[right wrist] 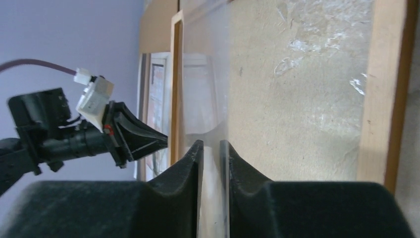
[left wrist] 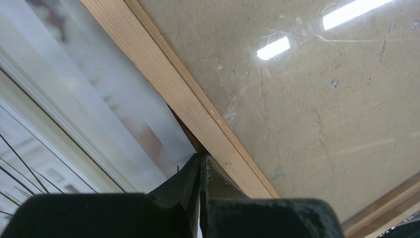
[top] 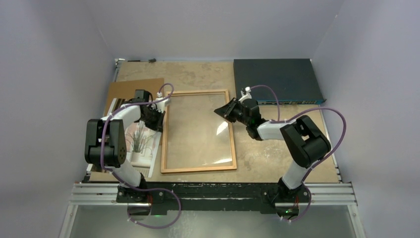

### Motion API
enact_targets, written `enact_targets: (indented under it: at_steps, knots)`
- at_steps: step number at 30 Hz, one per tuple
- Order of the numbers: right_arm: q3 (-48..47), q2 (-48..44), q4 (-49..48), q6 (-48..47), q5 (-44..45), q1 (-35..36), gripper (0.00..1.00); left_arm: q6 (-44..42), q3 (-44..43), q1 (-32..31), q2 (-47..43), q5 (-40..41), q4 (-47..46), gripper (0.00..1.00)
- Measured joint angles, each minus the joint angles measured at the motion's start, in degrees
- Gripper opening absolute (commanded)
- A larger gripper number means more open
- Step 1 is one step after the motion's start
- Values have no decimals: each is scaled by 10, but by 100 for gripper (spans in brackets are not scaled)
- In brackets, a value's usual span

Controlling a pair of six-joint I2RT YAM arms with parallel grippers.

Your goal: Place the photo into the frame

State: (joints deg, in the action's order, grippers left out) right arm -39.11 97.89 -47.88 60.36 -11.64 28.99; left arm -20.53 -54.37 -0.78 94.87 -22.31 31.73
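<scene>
Toward the near left corner of the table [top: 277, 158]: photo [top: 142, 145] face up (partly under the left arm), just beside the frame [top: 198, 168] lying flat mid-table; left gripper [left wrist: 200, 159] pinched shut at the frame's left rail; right gripper [right wrist: 211, 147] narrowly parted, the glass between its fingers; at the far edge, brown board [top: 128, 89] and blue box [top: 277, 79].

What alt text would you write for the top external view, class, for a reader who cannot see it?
A wooden frame lies flat on a table between two robot arms. The photo lies left of it, partly under the left arm, whose jaws reach the frame's left rail.
</scene>
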Motion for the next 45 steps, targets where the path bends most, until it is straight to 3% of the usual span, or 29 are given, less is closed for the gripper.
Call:
enact_targets:
  at_steps: [9, 13, 16, 27, 39, 45]
  knots:
    - [-83, 31, 147, -82, 9, 15, 39, 0, 0, -1, 0, 0, -4, 0]
    - [-119, 45, 212, -114, 21, 19, 53, 0, 0, -1, 0, 0, -4, 0]
    - [-153, 51, 253, -137, 32, 21, 70, 0, 0, -1, 0, 0, -4, 0]
    - [-205, 53, 323, -193, 36, 28, 95, 0, 0, -1, 0, 0, -5, 0]
    - [-247, 78, 373, -231, 51, 29, 99, 0, 0, -1, 0, 0, -5, 0]
    - [-249, 79, 372, -233, 48, 29, 90, 0, 0, -1, 0, 0, -5, 0]
